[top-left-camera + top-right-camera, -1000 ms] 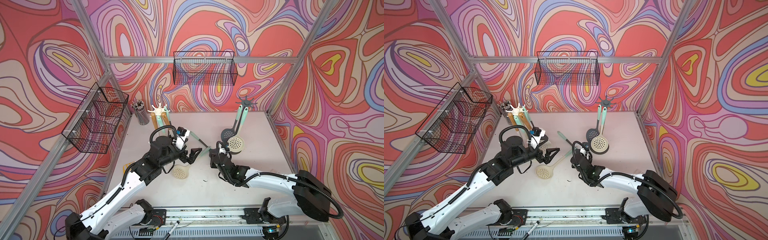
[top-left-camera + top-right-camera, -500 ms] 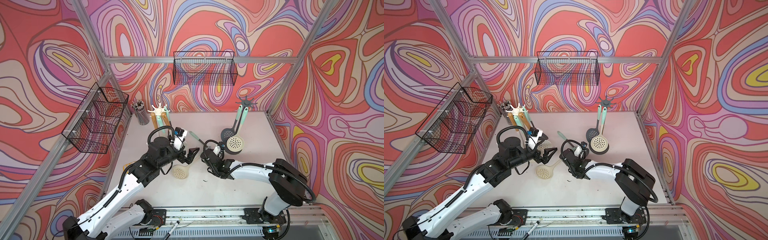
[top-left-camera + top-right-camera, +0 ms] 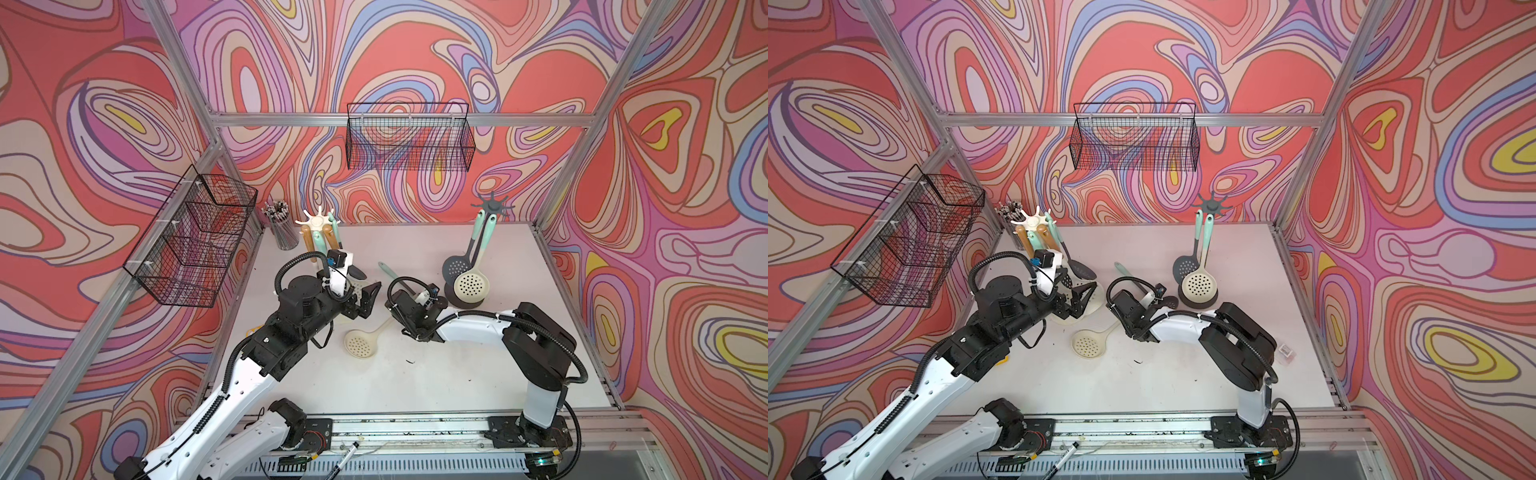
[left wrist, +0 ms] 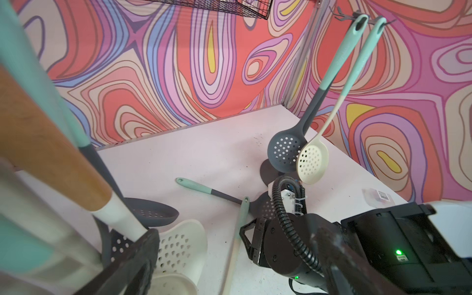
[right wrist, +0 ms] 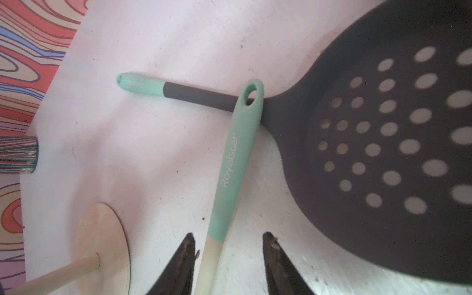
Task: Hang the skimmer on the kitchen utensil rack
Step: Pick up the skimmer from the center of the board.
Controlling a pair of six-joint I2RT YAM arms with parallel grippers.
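Both top views: cream skimmer (image 3: 360, 345) (image 3: 1087, 344) lies flat on the white table (image 3: 415, 374), round perforated head toward the front. Its handle runs back and right until it goes under the right gripper (image 3: 400, 319), and the wrist body hides the finger gap there. Left gripper (image 3: 370, 298) is just beside it, jaws wide apart and empty, near the cream rack (image 3: 318, 219). Dark rack (image 3: 491, 206) stands rear right, well apart from the skimmer, and carries two hung skimmers (image 3: 469, 284). Left wrist: the skimmer's mint handle end (image 4: 245, 204) lies over the shaft of a grey skimmer (image 4: 204, 189) that is also flat on the table. The right gripper's black body sits on the handle further down. Right wrist: two black tapered fingers (image 5: 189, 255) straddle the handle at the cream-to-mint joint. They are apart and not clamped: one finger is close against the handle, the other has a clear gap. The handle sleeve (image 5: 235, 158) is matte mint with an oval hang hole and "Royalstar" lettering. The grey skimmer's head (image 5: 383, 143) is wide, flat, full of round holes and blurred. The cream rack's disc base (image 5: 107, 242) and post are well away from it, at the lower left.
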